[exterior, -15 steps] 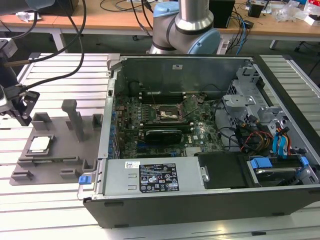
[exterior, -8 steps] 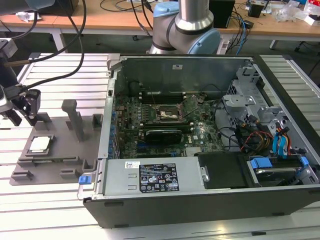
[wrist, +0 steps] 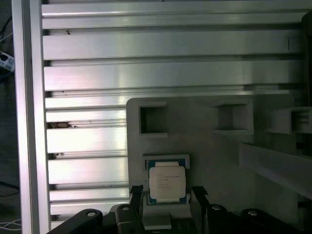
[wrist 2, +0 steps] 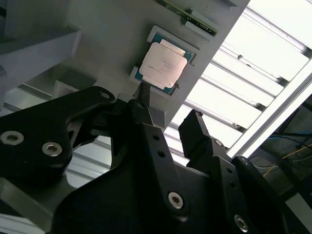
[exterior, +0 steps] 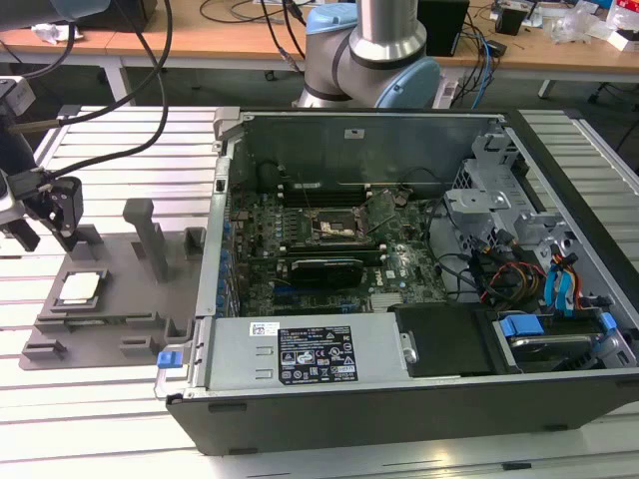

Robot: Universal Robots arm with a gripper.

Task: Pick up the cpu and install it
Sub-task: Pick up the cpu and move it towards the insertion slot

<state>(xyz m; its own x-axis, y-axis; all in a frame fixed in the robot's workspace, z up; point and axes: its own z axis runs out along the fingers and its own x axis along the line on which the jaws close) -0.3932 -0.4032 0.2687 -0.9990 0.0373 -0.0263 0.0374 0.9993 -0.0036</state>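
Jaws part open, holding nothing, poised over small flat square silver-topped cpu [wrist: 167, 182] in grey plastic fixture tray [wrist: 209, 156]. Could tilt chip with black gripper [wrist: 166, 192] off-centre on closing.

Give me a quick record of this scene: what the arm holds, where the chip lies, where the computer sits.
end effector: open, holding nothing, hovering near the cpu
cpu: flat in a recess of the grey fixture tray, silver top up
fingers: one at each side of the cpu in the first wrist view
computer case: open, at the exterior view's right of the tray
motherboard socket: inside the case, away from the cpu
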